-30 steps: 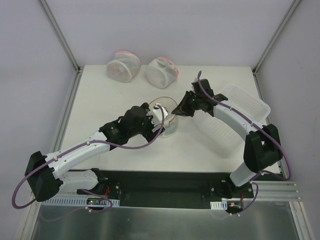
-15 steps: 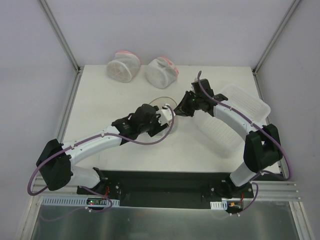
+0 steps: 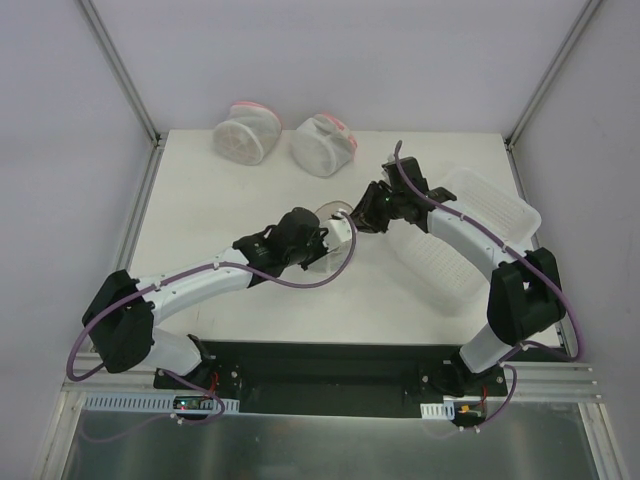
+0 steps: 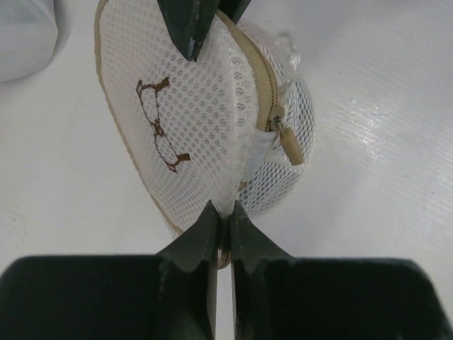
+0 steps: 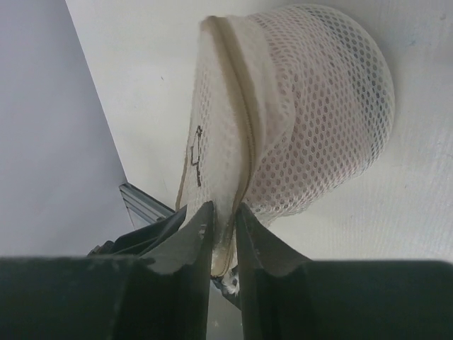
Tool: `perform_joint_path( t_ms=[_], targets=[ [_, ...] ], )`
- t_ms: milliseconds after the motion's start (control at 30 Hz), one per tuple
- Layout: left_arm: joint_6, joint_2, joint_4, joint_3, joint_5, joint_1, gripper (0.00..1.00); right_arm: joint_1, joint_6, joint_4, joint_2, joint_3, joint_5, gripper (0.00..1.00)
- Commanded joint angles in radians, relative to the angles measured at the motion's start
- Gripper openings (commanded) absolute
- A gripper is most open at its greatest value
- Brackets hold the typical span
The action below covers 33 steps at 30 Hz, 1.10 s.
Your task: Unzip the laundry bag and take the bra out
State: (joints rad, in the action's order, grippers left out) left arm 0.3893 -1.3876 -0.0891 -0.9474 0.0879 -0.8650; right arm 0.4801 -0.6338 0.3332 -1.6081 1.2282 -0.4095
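Observation:
The laundry bag (image 3: 333,211), white mesh with a tan rim, stands on edge between both grippers at mid-table. Its flat face with the dark bra symbol (image 4: 159,124) faces left in the left wrist view. The tan zip pull (image 4: 291,143) hangs on the right of the closed zip. My left gripper (image 4: 221,214) is shut on the bag's near rim. My right gripper (image 5: 221,216) straddles the far rim (image 5: 233,142) with its jaws a little apart, and its fingertips (image 4: 190,25) show at the top of the left wrist view. The bra is hidden.
Two white mesh pouches with pink trim (image 3: 245,131) (image 3: 324,144) lie at the table's back. A white ribbed plastic tray (image 3: 470,235) lies at the right, under the right arm. Metal frame posts (image 3: 120,70) stand at the back corners.
The left arm has swung right to the bag and its jaws have shut on the near rim. The right jaws, pinched shut before, have parted slightly.

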Motion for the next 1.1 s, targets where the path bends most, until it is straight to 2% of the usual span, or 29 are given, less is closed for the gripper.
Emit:
perform_joint_path(
  t_ms=[0, 33, 67, 100, 200, 267, 333, 400, 467, 500, 567, 667, 1067],
  targets=[
    [-0.024, 0.059, 0.002, -0.045, -0.010, -0.003, 0.00, 0.000, 0.118, 0.065, 0.033, 0.025, -0.051, 0.61],
    [-0.036, 0.076, -0.023, -0.047, -0.040, 0.001, 0.00, -0.001, 0.155, 0.107, 0.039, 0.068, -0.023, 0.72],
    [-0.053, 0.090, -0.041, -0.054, -0.059, 0.007, 0.00, -0.001, 0.228, 0.145, 0.049, 0.082, 0.004, 0.77],
    [-0.096, 0.110, -0.063, -0.066, -0.082, 0.017, 0.00, -0.001, 0.255, 0.176, 0.071, 0.091, 0.036, 0.90],
    [-0.196, 0.108, -0.175, -0.134, -0.195, 0.076, 0.00, -0.005, 0.335, 0.245, 0.183, 0.083, 0.162, 0.91],
    [-0.239, 0.102, -0.219, -0.160, -0.258, 0.101, 0.00, -0.003, 0.350, 0.244, 0.293, 0.024, 0.248, 0.88],
    [-0.288, 0.099, -0.219, -0.162, -0.292, 0.104, 0.00, 0.002, 0.353, 0.208, 0.374, -0.036, 0.314, 0.76],
    [-0.326, 0.088, -0.218, -0.162, -0.318, 0.106, 0.00, 0.015, 0.352, 0.143, 0.477, -0.125, 0.325, 0.55],
    [-0.348, 0.085, -0.219, -0.156, -0.327, 0.106, 0.00, 0.047, 0.344, 0.118, 0.539, -0.157, 0.333, 0.45],
    [-0.366, 0.078, -0.218, -0.156, -0.332, 0.104, 0.00, 0.104, 0.336, 0.130, 0.543, -0.162, 0.353, 0.40],
    [-0.382, 0.070, -0.218, -0.160, -0.333, 0.106, 0.00, 0.206, 0.326, 0.161, 0.539, -0.148, 0.464, 0.41],
    [-0.386, 0.059, -0.218, -0.168, -0.336, 0.104, 0.00, 0.288, 0.290, 0.184, 0.502, -0.130, 0.540, 0.43],
    [-0.431, 0.056, -0.218, -0.177, -0.344, 0.104, 0.00, 0.350, 0.171, 0.121, 0.387, -0.082, 0.491, 0.45]
  ],
)
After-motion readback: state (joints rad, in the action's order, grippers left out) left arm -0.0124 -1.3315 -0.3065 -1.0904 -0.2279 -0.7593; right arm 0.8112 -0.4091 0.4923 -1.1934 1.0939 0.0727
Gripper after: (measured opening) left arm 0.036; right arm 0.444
